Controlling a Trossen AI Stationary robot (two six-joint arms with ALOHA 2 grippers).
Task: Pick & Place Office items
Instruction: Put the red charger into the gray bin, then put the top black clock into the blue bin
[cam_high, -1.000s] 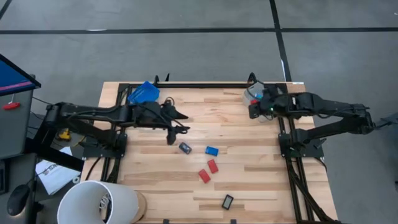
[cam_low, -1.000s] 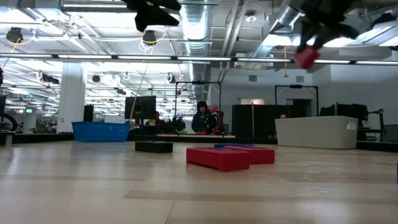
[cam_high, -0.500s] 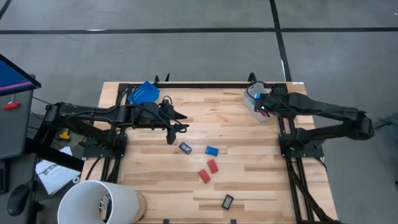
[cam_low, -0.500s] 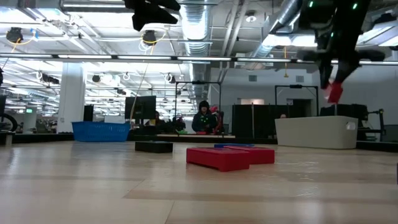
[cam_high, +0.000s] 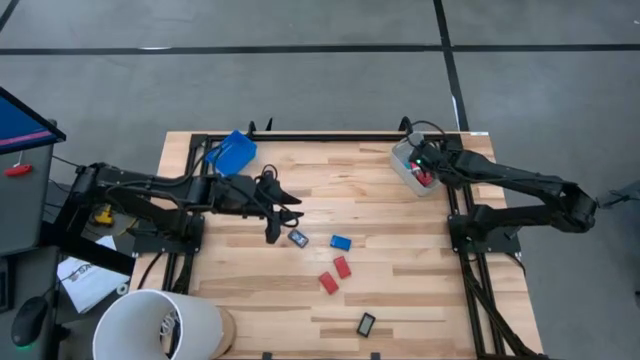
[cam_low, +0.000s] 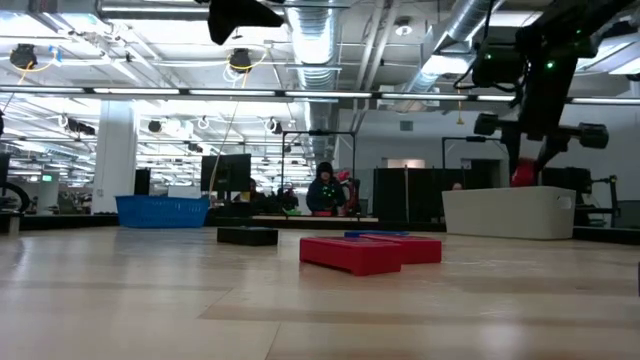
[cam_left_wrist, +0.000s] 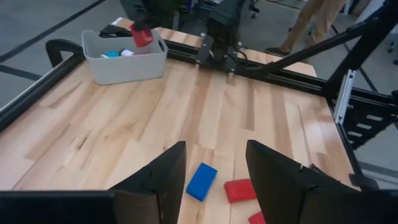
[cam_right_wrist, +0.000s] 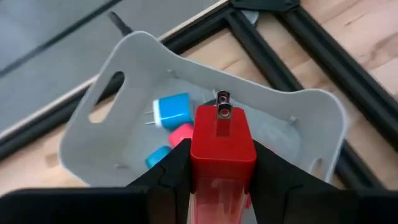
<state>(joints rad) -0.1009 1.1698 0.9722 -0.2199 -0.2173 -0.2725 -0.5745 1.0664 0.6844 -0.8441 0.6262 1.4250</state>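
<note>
- The right gripper (cam_right_wrist: 217, 180) is above the clear grey bin (cam_high: 402, 163) at the far right corner of the bench (cam_high: 400, 290). Its fingers (cam_right_wrist: 171, 177) are pressed on the two sides of a red block with metal prongs (cam_right_wrist: 222, 144) — it looks like a plug adapter — and the block hangs over the inside of the bin.
- In the bin lie a blue-and-white plug piece (cam_right_wrist: 169, 110), a smaller blue piece (cam_right_wrist: 158, 155) and a pinkish-red piece (cam_right_wrist: 180, 134).
- The left gripper (cam_left_wrist: 214, 180) is over the middle of the bench, a little toward the left edge. Its fingers (cam_left_wrist: 163, 177) stand well apart and hold nothing.
- Just beside the left gripper on the bench lies a small dark item with a light face (cam_high: 297, 238), and near it a blue block (cam_high: 341, 242).
- Two red blocks (cam_high: 335, 274) lie close together toward the near edge, touching or almost so — I cannot tell which.
- A black rectangle with a light face (cam_high: 366, 323) lies alone near the near edge.
- The blue tray (cam_high: 231, 151) is at the far left corner of the bench.
</note>
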